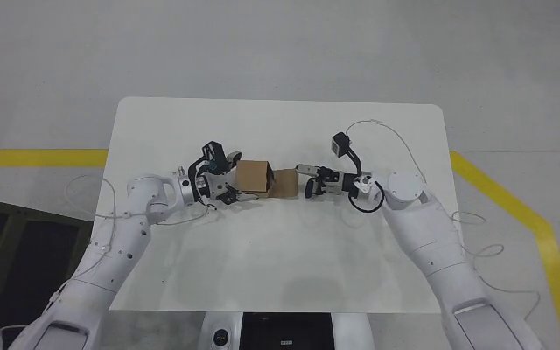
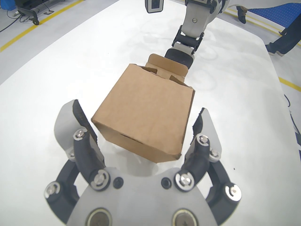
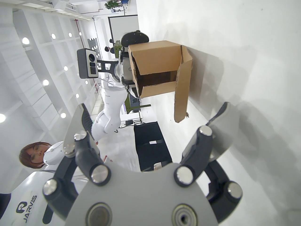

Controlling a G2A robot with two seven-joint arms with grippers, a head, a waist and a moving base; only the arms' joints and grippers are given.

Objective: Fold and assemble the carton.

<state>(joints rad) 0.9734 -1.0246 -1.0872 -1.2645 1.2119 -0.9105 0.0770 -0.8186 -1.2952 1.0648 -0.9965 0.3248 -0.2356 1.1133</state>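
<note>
Left gripper (image 2: 139,108) spread around the carton (image 2: 143,111), seemingly not clamping; right gripper (image 3: 154,107) spread by its open flap (image 3: 182,90) — pushing the flap could slide the carton away.

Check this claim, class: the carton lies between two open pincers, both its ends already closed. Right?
Not quite. The carton lies between the open left pincer and right pincer, but the end facing the right one is open, as the right wrist view shows.
</note>
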